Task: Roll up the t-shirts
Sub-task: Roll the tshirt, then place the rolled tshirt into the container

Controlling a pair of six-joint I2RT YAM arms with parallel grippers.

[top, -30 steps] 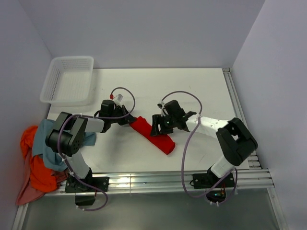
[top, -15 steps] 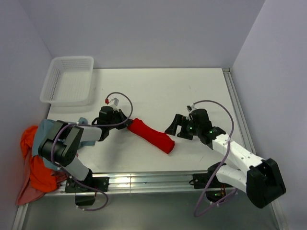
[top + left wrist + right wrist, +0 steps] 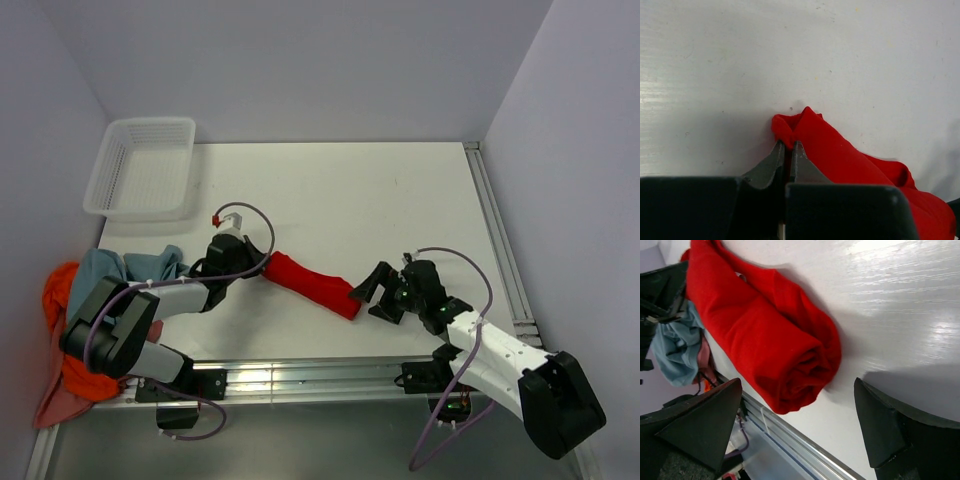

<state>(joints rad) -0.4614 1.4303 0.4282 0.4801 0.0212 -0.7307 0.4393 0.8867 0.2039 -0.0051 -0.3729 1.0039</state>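
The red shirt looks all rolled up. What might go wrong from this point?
The left gripper is pinched shut on just a small tip of the red t-shirt; a pull from there may tug that end out and loosen the roll. The right gripper stands open beside the free other end, which lies near the front rail, so a nudge might uncoil it or push it off.

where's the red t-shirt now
Top view: the rolled red cloth t-shirt lies front-centre on the white table, between the left end effector pinching it and the open right end effector.
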